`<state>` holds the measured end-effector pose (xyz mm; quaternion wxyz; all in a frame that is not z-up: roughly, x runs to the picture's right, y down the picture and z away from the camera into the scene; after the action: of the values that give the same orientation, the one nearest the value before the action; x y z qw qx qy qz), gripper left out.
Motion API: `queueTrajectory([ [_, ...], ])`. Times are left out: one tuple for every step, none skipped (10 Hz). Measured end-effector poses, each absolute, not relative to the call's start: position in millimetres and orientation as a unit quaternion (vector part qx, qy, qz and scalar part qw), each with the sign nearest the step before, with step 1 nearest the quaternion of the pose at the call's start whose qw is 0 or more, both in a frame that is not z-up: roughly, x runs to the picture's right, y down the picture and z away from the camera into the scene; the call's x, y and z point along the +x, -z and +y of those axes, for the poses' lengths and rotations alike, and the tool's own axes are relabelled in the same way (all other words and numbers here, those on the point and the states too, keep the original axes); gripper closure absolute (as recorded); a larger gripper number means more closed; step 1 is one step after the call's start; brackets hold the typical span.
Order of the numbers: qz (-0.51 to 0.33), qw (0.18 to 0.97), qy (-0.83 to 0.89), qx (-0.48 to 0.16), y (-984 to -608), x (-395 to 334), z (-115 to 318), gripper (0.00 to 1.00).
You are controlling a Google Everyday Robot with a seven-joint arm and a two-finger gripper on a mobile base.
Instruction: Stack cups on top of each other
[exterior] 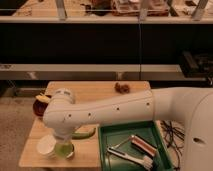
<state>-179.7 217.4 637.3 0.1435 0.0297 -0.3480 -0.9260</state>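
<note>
The hand (63, 140) is hanging mostly hidden under the round white wrist (61, 116), right over the translucent light-green plastic cup (64, 149); whether it is clenched or released, I cannot tell. The wider white round cup (46, 145) is sitting just beside the green one at nine o'clock on the wooden surface (95, 91). The dark red bowl (39, 106) is standing at eleven o'clock, and the green rectangular tray (127, 125) is lying at three o'clock.

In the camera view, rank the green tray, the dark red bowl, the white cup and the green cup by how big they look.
1. green tray
2. dark red bowl, partly hidden
3. white cup and green cup, too alike to rank
The gripper hangs just over the green cup.
</note>
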Motion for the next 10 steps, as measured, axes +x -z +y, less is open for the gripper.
queueTrajectory([
  [-0.348,0.147,0.926,0.028,-641,-183,216,0.20],
  [-0.347,0.152,0.925,0.026,-644,-182,214,0.20],
  [-0.345,0.158,0.925,0.024,-646,-182,211,0.20],
  [-0.344,0.162,0.925,0.022,-648,-182,209,0.20],
  [-0.341,0.168,0.925,0.019,-649,-180,206,0.20],
  [-0.338,0.174,0.925,0.016,-650,-175,204,0.20],
  [-0.337,0.177,0.925,0.015,-650,-173,204,0.20],
  [-0.336,0.178,0.925,0.014,-652,-173,205,0.20],
  [-0.336,0.180,0.925,0.013,-655,-172,208,0.20],
  [-0.335,0.182,0.925,0.012,-660,-172,212,0.20],
])
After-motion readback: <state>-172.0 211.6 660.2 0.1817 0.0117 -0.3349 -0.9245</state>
